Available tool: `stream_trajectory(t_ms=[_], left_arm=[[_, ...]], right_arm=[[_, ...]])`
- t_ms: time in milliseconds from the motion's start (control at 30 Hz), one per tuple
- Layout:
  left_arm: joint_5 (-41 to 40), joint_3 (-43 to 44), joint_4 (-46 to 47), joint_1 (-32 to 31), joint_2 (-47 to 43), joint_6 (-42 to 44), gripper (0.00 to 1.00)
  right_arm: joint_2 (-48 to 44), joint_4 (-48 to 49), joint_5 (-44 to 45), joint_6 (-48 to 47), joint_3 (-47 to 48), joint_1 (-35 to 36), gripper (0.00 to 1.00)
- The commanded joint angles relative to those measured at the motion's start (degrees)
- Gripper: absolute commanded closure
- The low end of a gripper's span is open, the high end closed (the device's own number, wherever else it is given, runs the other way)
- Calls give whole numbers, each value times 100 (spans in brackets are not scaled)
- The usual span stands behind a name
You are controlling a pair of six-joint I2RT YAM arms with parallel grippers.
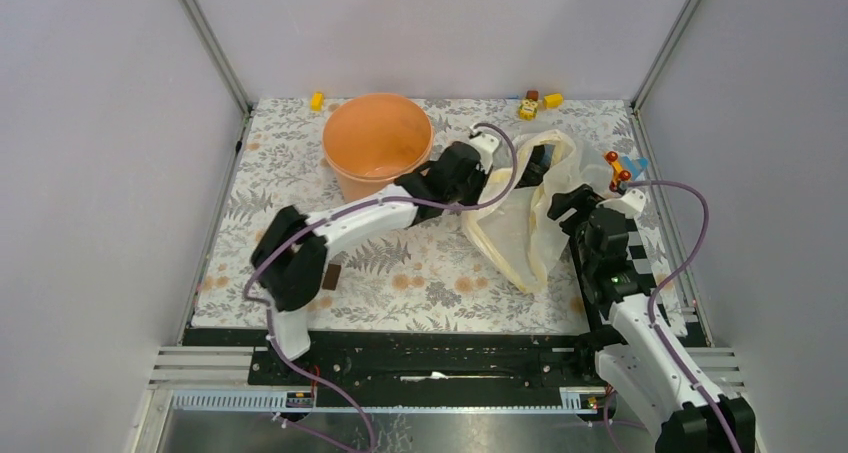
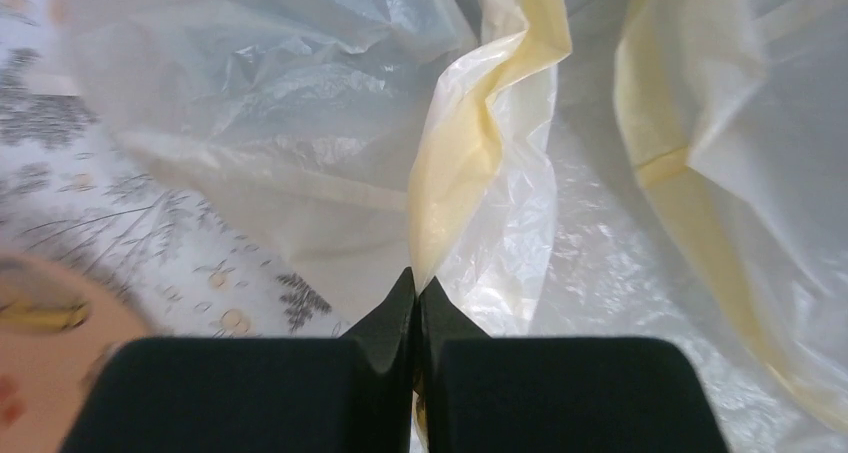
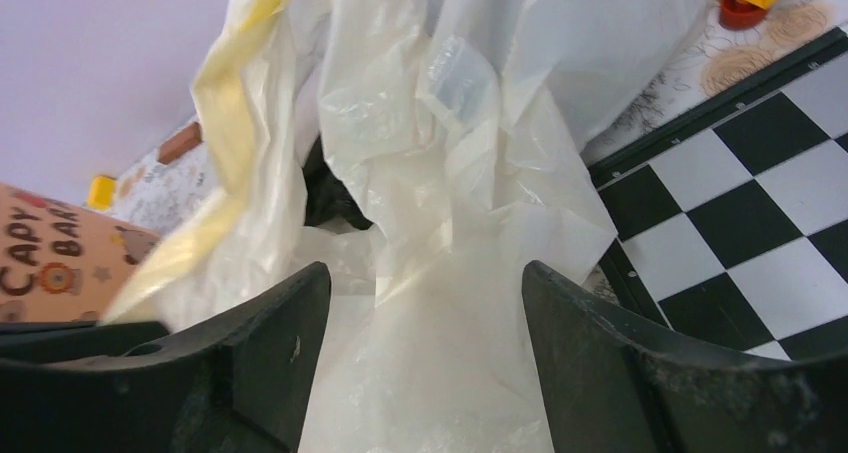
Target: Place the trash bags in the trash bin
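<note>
The peach-orange trash bin (image 1: 377,143) stands upright at the back left of the mat; its printed wall shows in the right wrist view (image 3: 50,263). A cream-white translucent bag (image 1: 520,228) lies right of the bin. My left gripper (image 1: 495,186) is shut on this bag's yellow rim fold (image 2: 450,163), its tips meeting on the fold (image 2: 417,281). My right gripper (image 1: 566,205) is open, its jaws (image 3: 425,278) wide apart over the white film. A dark patch (image 1: 533,161) shows within the white bag (image 3: 335,198); I cannot tell whether it is the black trash bag.
Small yellow toys (image 1: 317,100) (image 1: 527,108) lie along the back edge. A red, orange and blue toy (image 1: 620,168) sits at the right, beside a black-and-white checkered board (image 3: 760,203). The mat (image 1: 400,268) is floral.
</note>
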Motion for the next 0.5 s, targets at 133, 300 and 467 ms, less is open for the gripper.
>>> stream_trajectory(t_ms=[133,300,467], left_arm=[[-457,-778,462,10,-1285,-432,100],[-516,-993,629,13,-1470,-641,100],[-423,-1213,948,22,-1654,-780,100]], right_arm=[[-131,-341,-1865,-418,765,44,35],[511,-395,-2344,-833,1199,257,51],[1316,-438,-2194,-1195,1720,777,57]])
